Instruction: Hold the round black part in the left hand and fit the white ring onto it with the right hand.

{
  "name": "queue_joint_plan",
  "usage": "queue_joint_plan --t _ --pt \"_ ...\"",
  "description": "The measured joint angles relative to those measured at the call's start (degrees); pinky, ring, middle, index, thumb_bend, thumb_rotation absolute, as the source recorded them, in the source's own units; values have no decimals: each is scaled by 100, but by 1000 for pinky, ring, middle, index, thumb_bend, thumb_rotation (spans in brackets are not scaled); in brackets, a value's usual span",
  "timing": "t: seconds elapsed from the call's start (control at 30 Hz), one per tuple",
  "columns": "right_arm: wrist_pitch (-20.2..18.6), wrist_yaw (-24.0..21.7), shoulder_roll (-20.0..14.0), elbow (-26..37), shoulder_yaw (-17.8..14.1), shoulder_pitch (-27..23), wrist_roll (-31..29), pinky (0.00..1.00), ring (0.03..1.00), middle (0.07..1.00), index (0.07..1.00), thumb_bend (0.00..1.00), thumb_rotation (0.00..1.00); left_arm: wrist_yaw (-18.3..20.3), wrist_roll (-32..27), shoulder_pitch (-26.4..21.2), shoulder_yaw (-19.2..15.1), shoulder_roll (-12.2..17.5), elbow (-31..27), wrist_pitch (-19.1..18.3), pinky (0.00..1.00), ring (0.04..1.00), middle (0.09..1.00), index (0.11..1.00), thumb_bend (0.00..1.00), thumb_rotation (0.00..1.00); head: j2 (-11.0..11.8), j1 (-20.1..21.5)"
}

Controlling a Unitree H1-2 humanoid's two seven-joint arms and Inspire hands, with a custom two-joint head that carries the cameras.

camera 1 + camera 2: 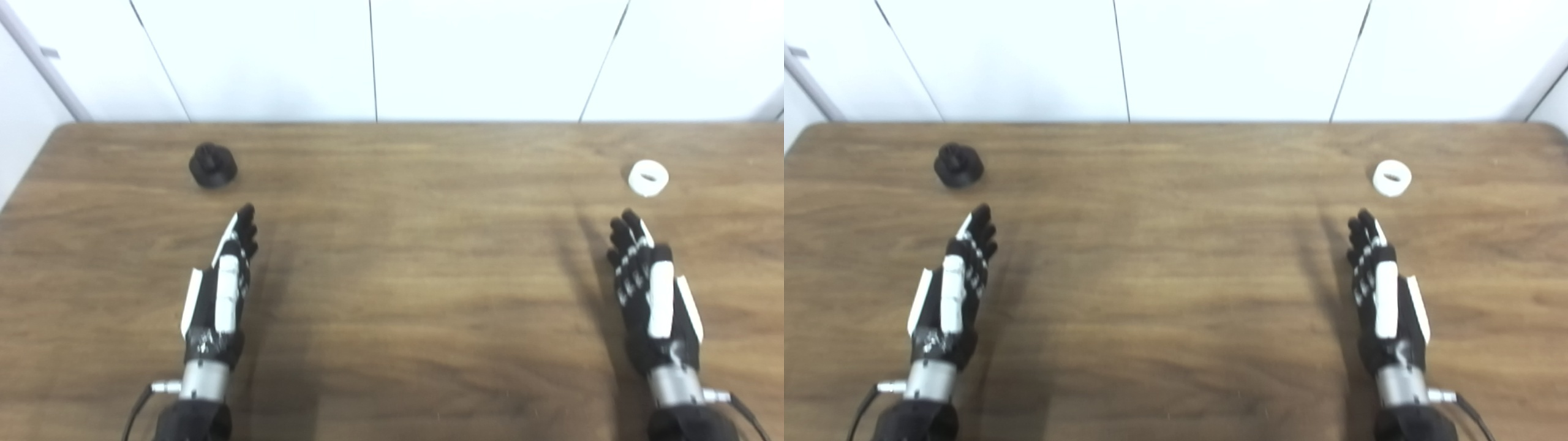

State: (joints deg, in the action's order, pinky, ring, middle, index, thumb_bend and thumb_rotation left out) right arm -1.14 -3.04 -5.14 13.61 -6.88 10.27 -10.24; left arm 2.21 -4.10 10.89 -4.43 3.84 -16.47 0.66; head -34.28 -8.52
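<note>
Apart – knobbed round black part (212, 165), smooth white ring (648, 177).

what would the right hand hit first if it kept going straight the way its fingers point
Probably the white ring. The right hand points toward the table's far edge and the ring lies just beyond its fingertips, slightly to the right, so it might only graze it. Height above the table is unclear.

Bright, even overhead light; the white wall panels (490, 55) are washed out, near overexposed. Soft focus throughout, wood grain on the table (416, 257) smeared, worst at near edge. Long dim shadows run beside left hand (222, 288) and right hand (649, 288). Far table corners bend from lens distortion.
</note>
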Motion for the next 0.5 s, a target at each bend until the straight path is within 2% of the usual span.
queue_joint_plan --t 0.13,0.2,0.5 --pt "152 -83 -6 -99 -12 2 1 1000 995 955 964 521 1000 -16 33 8 23 -11 0 0 1000 1000 997 959 506 1000 0 0" --pt "247 -131 -8 -158 -16 2 10 1000 987 952 961 542 1000 -35 48 10 29 -15 8 0 1000 1000 999 960 509 1000 79 26" --pt "371 -176 -12 -186 -50 -3 72 1000 983 945 957 546 1000 -50 155 21 46 -23 30 16 1000 1000 997 958 496 1000 141 -18"
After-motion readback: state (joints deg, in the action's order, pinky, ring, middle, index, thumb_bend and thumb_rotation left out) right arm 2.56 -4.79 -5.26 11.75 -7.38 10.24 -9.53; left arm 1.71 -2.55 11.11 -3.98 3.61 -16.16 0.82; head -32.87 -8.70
